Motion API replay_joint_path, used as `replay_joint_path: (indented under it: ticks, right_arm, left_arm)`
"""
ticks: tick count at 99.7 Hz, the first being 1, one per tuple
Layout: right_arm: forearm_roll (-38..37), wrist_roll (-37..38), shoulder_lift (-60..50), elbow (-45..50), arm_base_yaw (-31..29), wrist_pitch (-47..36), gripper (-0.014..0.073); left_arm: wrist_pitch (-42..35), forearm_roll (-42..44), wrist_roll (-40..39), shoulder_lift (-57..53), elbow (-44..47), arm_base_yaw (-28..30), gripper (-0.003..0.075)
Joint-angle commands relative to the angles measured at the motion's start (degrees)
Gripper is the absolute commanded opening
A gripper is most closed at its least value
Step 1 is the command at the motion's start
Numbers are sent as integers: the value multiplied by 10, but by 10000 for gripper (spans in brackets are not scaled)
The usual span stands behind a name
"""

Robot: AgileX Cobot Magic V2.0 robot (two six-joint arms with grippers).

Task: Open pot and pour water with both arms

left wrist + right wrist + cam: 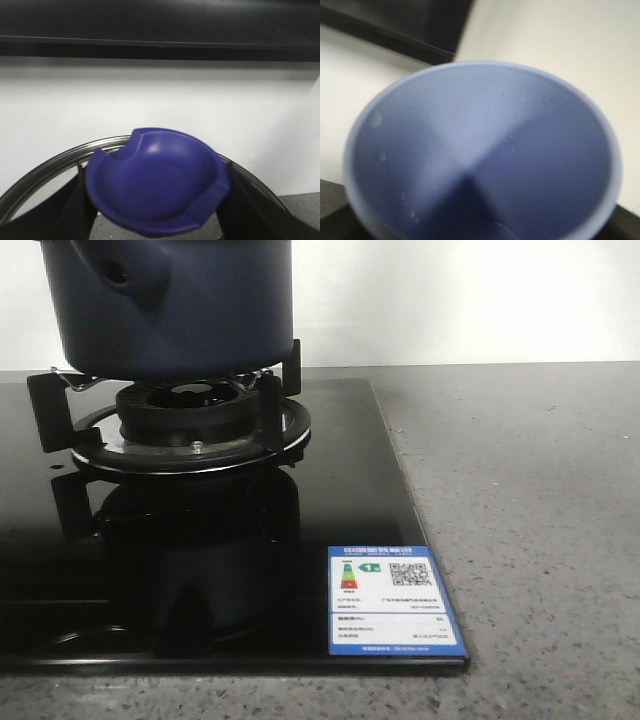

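The dark navy-blue pot [170,310] stands on the gas burner [190,405] at the far left of the front view; its top is cut off by the frame. Neither gripper shows there. In the left wrist view my left gripper [157,200] is shut on the lid's blue-purple knob [157,182], with black fingers [70,210] on both sides. The lid's metal rim [45,167] curves behind, held up before a white wall. In the right wrist view the light blue cup [485,150] fills the frame, open mouth facing the camera, droplets on its wall. My right gripper [480,222] holds it, fingers mostly hidden.
The burner sits on a black glass hob [330,500] with a blue and white energy label [390,600] at its front right corner. Grey speckled counter [530,520] lies to the right. A white wall rises behind, with a dark hood edge [160,45] above.
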Motion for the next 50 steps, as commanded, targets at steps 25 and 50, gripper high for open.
replay_joint_path:
  ticks: [25, 50]
  right_arm:
    - [-18, 124, -162, 245, -186, -253, 276]
    - [-14, 135, -190, 402, -300, -435, 276]
  left_arm:
    - [-52, -5, -3, -17, -21, 0, 358]
    - [-52, -14, -3, -17, -21, 0, 358]
